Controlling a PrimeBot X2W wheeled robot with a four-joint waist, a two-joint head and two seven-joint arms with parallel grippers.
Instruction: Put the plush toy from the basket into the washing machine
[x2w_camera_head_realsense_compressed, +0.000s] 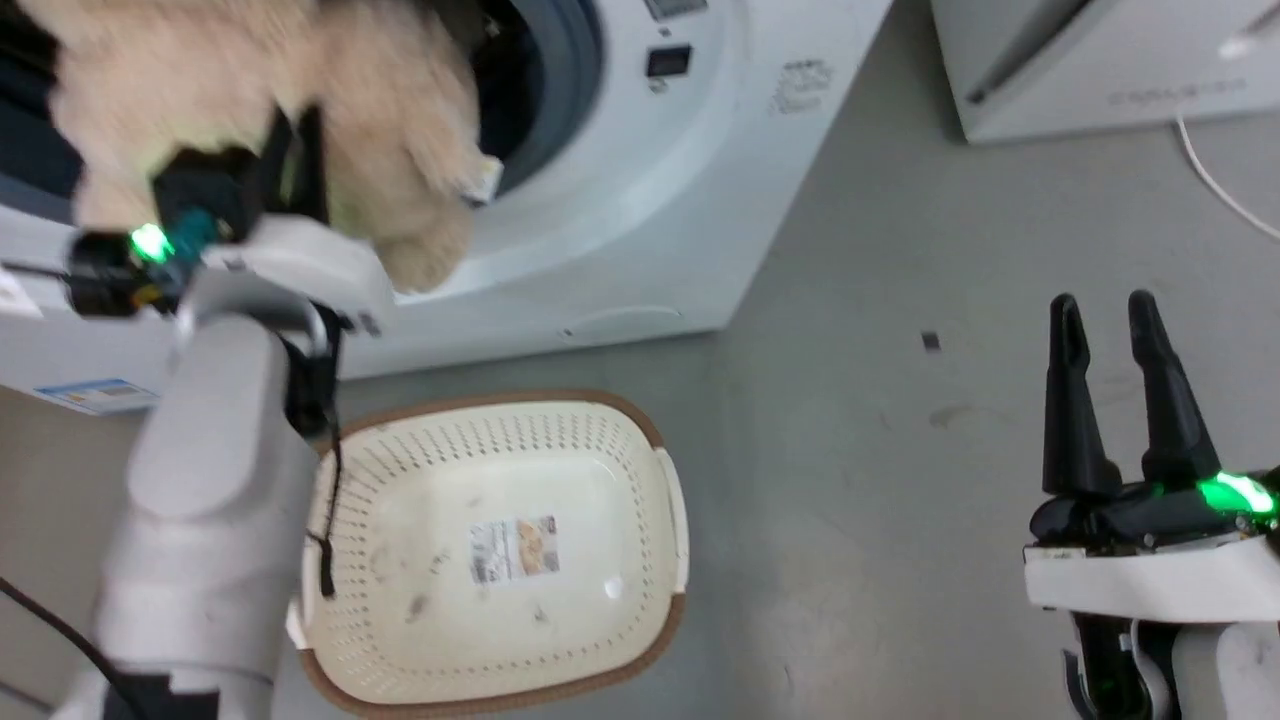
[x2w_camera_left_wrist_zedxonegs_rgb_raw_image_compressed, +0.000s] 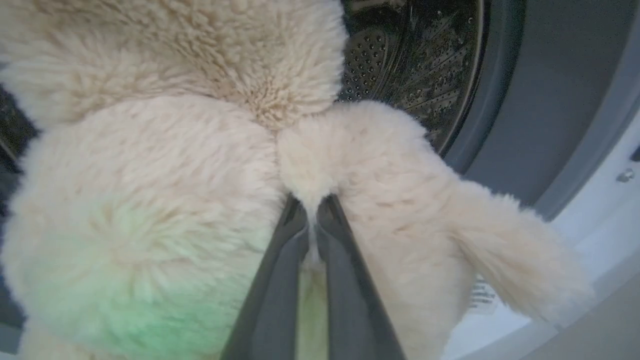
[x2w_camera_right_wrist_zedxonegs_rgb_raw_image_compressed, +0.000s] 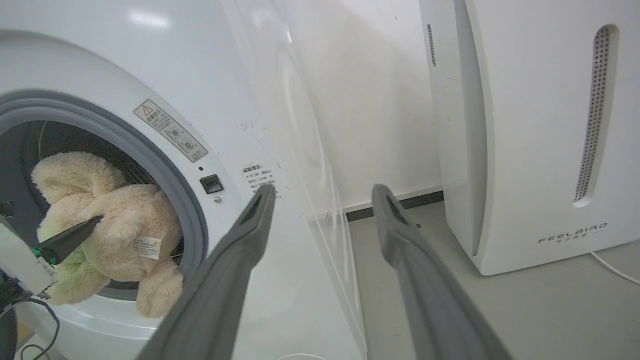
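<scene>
My left gripper (x2w_camera_left_wrist_zedxonegs_rgb_raw_image_compressed: 312, 206), raised, tips lost in fur, clamps the fluffy beige-cream plush toy (x2w_camera_left_wrist_zedxonegs_rgb_raw_image_compressed: 150, 170) half inside the white front-loading washing machine (x2w_camera_right_wrist_zedxonegs_rgb_raw_image_compressed: 100, 50) porthole; my right gripper (x2w_camera_head_realsense_compressed: 1101, 300) raised too, fingers spread.

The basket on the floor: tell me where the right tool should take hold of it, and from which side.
Take the white side handle on the basket's edge nearest the right tool, coming down from above. The basket sits upright and empty, and that rim is thin, so probably one finger fits inside the wall, one outside.
</scene>
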